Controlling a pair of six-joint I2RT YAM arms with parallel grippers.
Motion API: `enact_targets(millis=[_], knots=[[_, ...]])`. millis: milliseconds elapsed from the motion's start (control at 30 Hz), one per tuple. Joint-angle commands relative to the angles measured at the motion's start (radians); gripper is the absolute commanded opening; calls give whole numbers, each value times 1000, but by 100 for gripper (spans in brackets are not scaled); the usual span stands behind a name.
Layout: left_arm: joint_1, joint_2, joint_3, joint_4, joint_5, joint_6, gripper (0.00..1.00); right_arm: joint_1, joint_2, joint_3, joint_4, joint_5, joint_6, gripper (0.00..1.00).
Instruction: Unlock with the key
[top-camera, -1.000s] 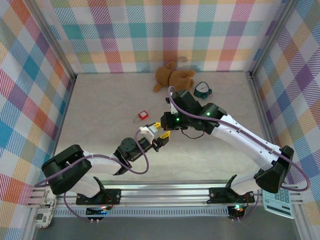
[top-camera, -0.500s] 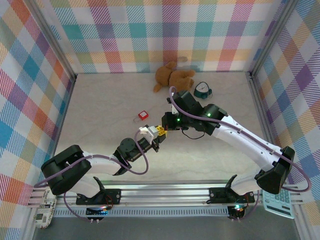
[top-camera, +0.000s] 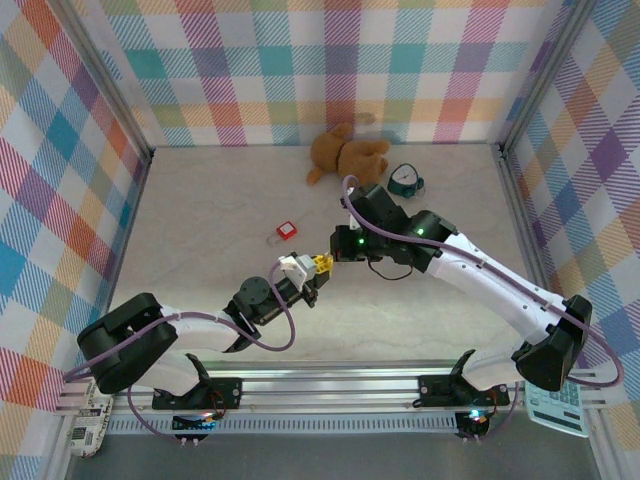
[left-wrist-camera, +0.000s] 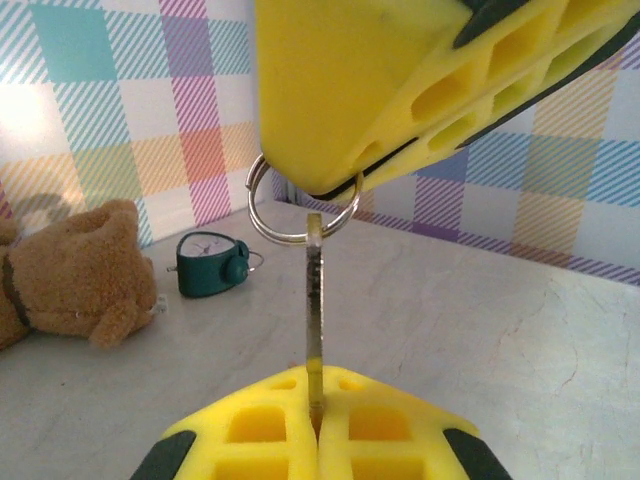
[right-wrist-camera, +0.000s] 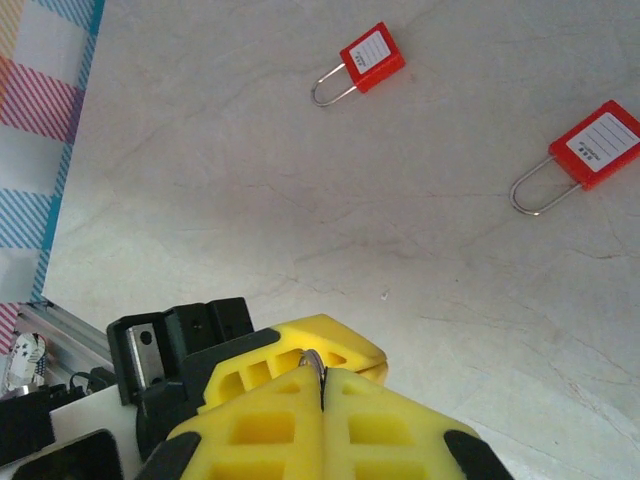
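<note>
The key (left-wrist-camera: 314, 310) is a thin silvery blade standing upright, with a wire ring (left-wrist-camera: 300, 215) at its top. My left gripper (left-wrist-camera: 316, 420) is shut on the blade's lower end. Above it, the yellow fingers (left-wrist-camera: 380, 90) of my right gripper pinch the wire ring. In the right wrist view my right gripper (right-wrist-camera: 322, 385) is shut with the ring (right-wrist-camera: 314, 360) showing between its pads. From above, the two grippers meet tip to tip (top-camera: 322, 264) over mid-table. Two red padlocks (right-wrist-camera: 372, 58) (right-wrist-camera: 605, 143) lie on the table beyond; one padlock (top-camera: 287, 231) shows from above.
A brown teddy bear (top-camera: 345, 153) and a teal alarm clock (top-camera: 405, 180) lie near the back wall. A calculator (top-camera: 555, 405) sits at the front right, off the table, and a remote-like device (top-camera: 88, 420) at the front left. Checked walls enclose three sides.
My left gripper has closed onto the key's blade. The right gripper kept its hold, and it shifted slightly to the right.
</note>
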Motion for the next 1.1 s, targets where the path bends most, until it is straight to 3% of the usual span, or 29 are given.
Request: enact_targets(millis=[0, 367, 500, 567, 667, 800, 833, 900, 1000, 1033, 1067], knots=[[-4, -52, -6, -14, 32, 22, 0, -42, -33, -38, 3, 61, -6, 0], [32, -128, 44, -203, 81, 41, 0, -68, -62, -106, 56, -22, -40, 0], [39, -169, 68, -320, 103, 32, 0, -71, -115, -109, 98, -22, -113, 17], [40, -236, 123, -532, 110, -4, 0, -73, -161, -111, 109, 31, -185, 27], [40, -310, 224, -859, 147, -37, 0, -87, -254, -171, 191, 119, -294, 34], [41, -378, 185, -900, 108, -102, 0, -122, -378, -370, 485, 95, -403, 41], [42, -400, 175, -912, 97, -126, 0, -127, -399, -430, 581, 90, -438, 48], [49, -435, 169, -936, 88, -159, 0, -130, -389, -511, 702, 65, -508, 63], [85, -456, 150, -940, 161, -202, 0, -134, -333, -478, 637, -27, -502, 67], [107, -452, 144, -932, 213, -226, 0, -157, -312, -453, 598, -87, -469, 67], [131, -444, 137, -914, 273, -249, 0, -199, -294, -449, 599, -263, -472, 67]])
